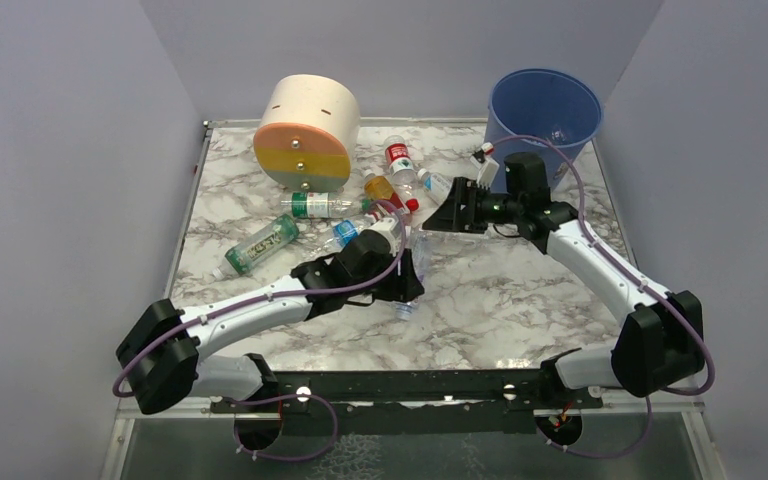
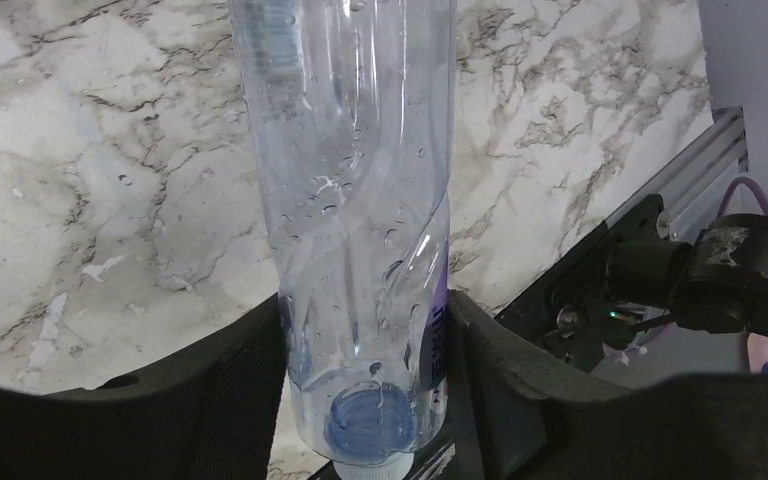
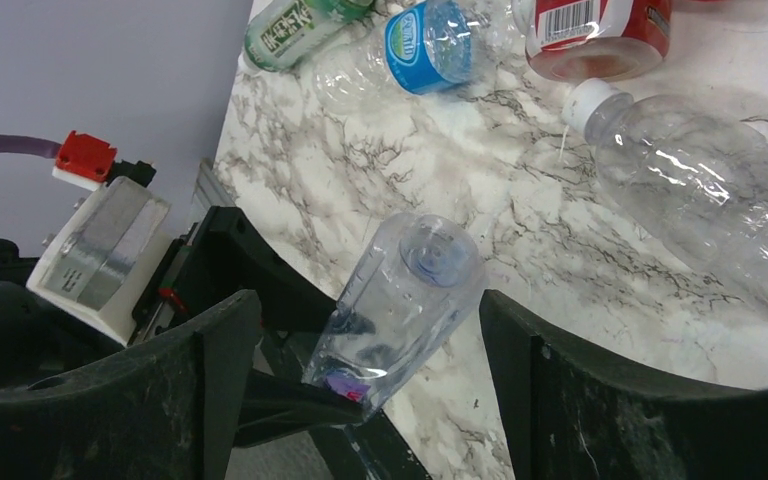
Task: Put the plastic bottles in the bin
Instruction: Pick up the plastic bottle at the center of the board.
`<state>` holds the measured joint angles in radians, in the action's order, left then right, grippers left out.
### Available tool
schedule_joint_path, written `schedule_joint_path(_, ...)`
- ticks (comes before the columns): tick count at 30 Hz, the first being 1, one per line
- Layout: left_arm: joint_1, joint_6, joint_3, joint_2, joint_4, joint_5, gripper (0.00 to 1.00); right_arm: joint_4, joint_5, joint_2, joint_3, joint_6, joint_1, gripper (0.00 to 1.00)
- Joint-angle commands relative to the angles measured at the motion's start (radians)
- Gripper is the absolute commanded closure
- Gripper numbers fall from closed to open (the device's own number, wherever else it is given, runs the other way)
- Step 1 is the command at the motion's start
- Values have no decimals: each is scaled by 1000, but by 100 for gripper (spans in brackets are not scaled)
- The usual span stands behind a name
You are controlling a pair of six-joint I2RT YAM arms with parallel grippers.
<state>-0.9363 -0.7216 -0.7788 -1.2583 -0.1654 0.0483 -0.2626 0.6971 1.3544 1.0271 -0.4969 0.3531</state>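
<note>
Clear plastic is what the coming move turns on: one of the plastic bottles [image 2: 360, 200], with small drops inside, is clamped in the left gripper [image 2: 365, 305]. Its two fingers [image 2: 250, 380] press the body close to the blue cap [image 2: 370, 425]. The cap end points to the front of the table, and the long axis runs across the fingers. Seen from the bin [image 1: 535, 115], this bottle is on the near-left side, well apart from it. As far as we can judge, it is lifted off the marble table [image 1: 520, 290].

The right gripper [image 3: 365, 300] stands between the bin and the held bottle, with its jaws wide and gripping nothing. In the right wrist view the round base of the bottle points toward it and shows in the gap between its fingers. We cannot tell if the pads reach the bottle yet. The right arm is clearly the nearer one to the bin, so we judge that a handover is likely, with the right jaws closing across the base end.

The other bottles [image 1: 400, 165] lie loose on the table to the left of the bin, and a cream and orange cylinder [image 1: 305, 135] lies farther left. Grey walls [image 1: 660, 120] stand close behind the bin and at its right, so there is little room on that side.
</note>
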Motion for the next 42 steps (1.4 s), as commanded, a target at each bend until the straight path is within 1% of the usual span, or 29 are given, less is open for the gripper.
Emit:
schedule_joint_path(1,-28,27,-53,-13,60,25,44,8,6,28,-1,10,24,16)
schedule_joint_path(18,-59,33,-72,-10,64,-4,44,-12,-42,75,-7,10,92,16)
schedule_joint_path(27,-61,35,-59,40,49,-48,44,-60,-92,90,-24,35,104,16)
schedule_joint_path(36,-61,37,-55,58,29,-55,44,-91,-124,91,-25,50,104,16)
schedule_joint_path(42,-61,37,-44,60,31,-64,44,-55,-73,89,-38,25,104,17)
